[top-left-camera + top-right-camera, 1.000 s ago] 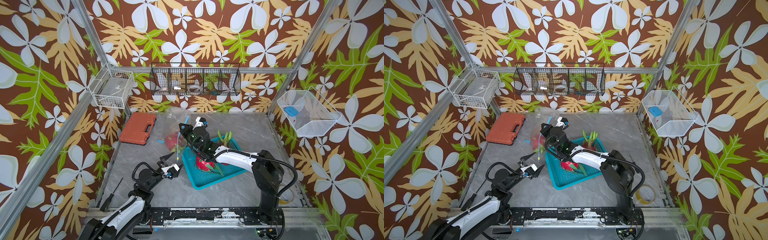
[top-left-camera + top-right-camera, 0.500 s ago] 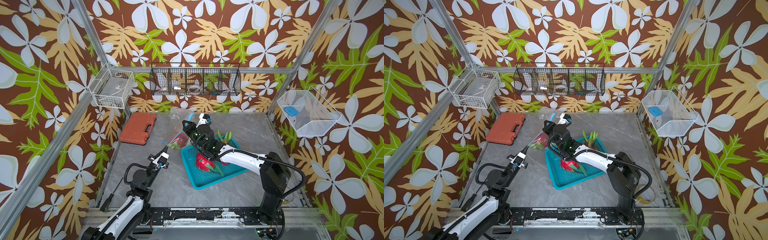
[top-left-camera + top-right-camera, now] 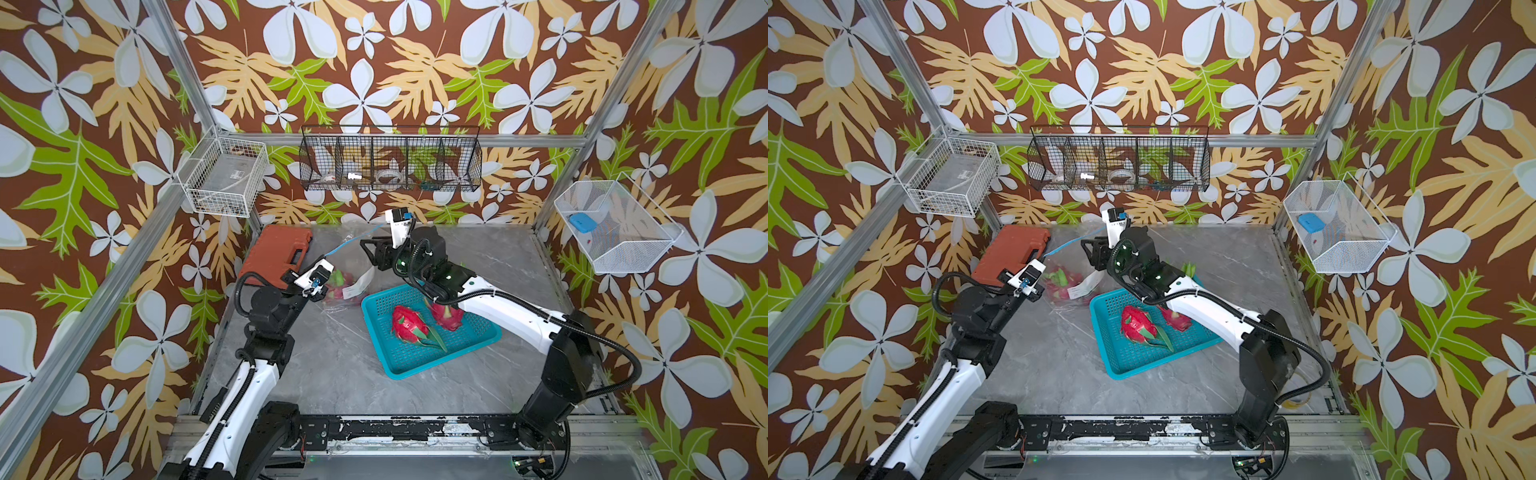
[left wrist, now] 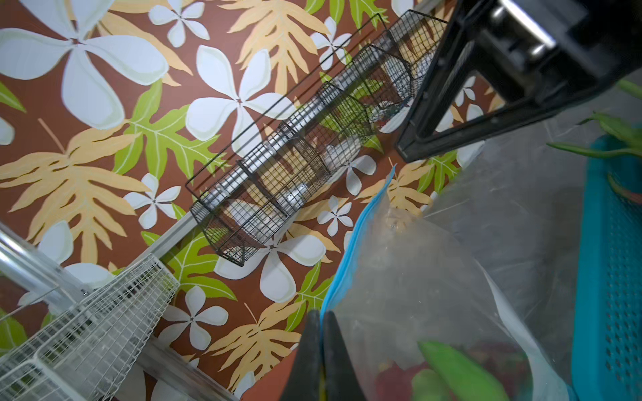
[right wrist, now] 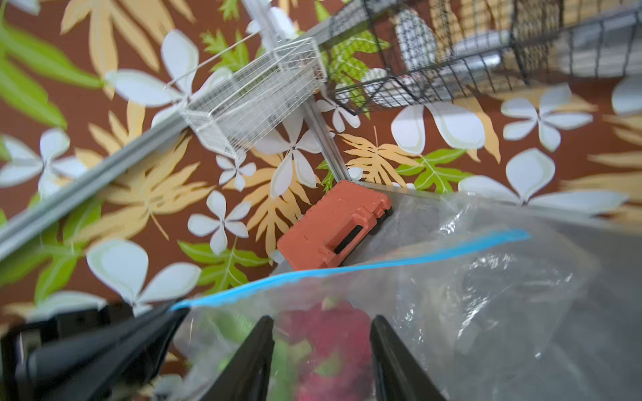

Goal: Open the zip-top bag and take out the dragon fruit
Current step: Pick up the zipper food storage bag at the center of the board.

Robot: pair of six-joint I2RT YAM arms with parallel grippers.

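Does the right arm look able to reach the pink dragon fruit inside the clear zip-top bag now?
Probably yes: the left gripper pinches the blue zip strip of the clear bag, the right gripper stands open by the bag's mouth, well above the dragon fruit. Whether plastic lies between them, I cannot tell.

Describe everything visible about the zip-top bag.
The zip-top bag is clear, crinkled plastic with a blue zip strip along its mouth and a white label. It sits on the grey table between the orange tool case and teal basket, with dragon fruit inside. The left gripper pinches the strip's end; the right gripper is open at the bag.
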